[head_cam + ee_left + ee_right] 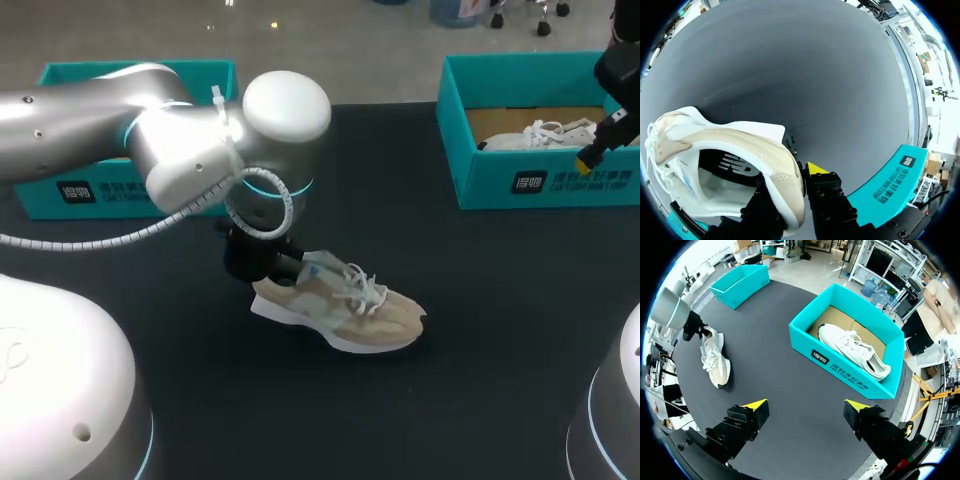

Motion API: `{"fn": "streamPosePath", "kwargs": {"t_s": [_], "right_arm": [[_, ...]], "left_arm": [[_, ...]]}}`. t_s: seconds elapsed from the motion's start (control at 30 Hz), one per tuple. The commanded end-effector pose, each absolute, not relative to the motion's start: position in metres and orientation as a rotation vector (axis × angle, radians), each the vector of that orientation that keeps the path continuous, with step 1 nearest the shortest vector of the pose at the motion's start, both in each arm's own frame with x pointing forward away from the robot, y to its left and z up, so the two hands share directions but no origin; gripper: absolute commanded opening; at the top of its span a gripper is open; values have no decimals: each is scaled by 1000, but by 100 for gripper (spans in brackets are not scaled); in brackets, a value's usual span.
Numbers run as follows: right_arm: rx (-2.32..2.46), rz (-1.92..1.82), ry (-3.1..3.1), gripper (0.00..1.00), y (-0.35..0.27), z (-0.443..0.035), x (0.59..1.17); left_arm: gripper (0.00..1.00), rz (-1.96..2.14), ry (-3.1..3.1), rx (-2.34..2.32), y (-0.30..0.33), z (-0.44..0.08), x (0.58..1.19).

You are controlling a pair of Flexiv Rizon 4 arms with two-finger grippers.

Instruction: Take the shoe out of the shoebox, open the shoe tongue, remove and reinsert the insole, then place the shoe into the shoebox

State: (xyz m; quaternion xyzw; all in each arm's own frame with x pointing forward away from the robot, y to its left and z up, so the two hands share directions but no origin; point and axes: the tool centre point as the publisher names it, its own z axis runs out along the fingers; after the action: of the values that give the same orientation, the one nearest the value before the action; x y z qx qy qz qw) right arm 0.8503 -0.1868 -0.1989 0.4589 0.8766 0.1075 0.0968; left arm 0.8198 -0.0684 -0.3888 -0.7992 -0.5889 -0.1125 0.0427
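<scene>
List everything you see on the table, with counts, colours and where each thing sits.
right shoebox: one, teal, open, far right of the table
left shoebox: one, teal, far left, partly behind the left arm
white shoe: one, white, lying inside the right shoebox
beige shoe: one, beige and white, on its sole at mid table
table: one, black
left gripper: one, black with yellow tips, shut on the beige shoe's heel
right gripper: one, same colours, open, above the table near the right shoebox

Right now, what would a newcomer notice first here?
The beige shoe in the middle of the table, its heel pinched in the jaws of the left arm. Then the teal shoebox at the far right, holding a white shoe, with the jaws of the right arm open near it.
</scene>
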Motion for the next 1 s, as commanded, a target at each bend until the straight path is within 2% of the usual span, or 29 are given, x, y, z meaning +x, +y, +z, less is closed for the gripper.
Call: {"fn": "streamPosePath", "kwargs": {"t_s": [0.03,0.2,0.23,0.27,0.3,0.63,1.0], "right_arm": [[1359,318,2597,100,-187,-199,851],[1359,318,2597,100,-187,-199,851],[1359,318,2597,100,-187,-199,851],[1359,318,2597,100,-187,-199,851],[1359,318,2597,100,-187,-199,851],[1359,318,2597,100,-187,-199,851],[1359,318,2597,100,-187,-199,851]], "left_arm": [[0,-325,-1800,-2444,-71,-396,821],[0,-314,-1796,-2432,-70,-400,819],[27,-311,-1793,-2431,-70,-399,818],[50,-310,-1792,-2432,-70,-397,817],[100,-307,-1794,-2430,-70,-395,817],[100,-247,-2007,-2371,-67,-352,811],[100,174,-2570,-1951,-42,-314,809]]}}
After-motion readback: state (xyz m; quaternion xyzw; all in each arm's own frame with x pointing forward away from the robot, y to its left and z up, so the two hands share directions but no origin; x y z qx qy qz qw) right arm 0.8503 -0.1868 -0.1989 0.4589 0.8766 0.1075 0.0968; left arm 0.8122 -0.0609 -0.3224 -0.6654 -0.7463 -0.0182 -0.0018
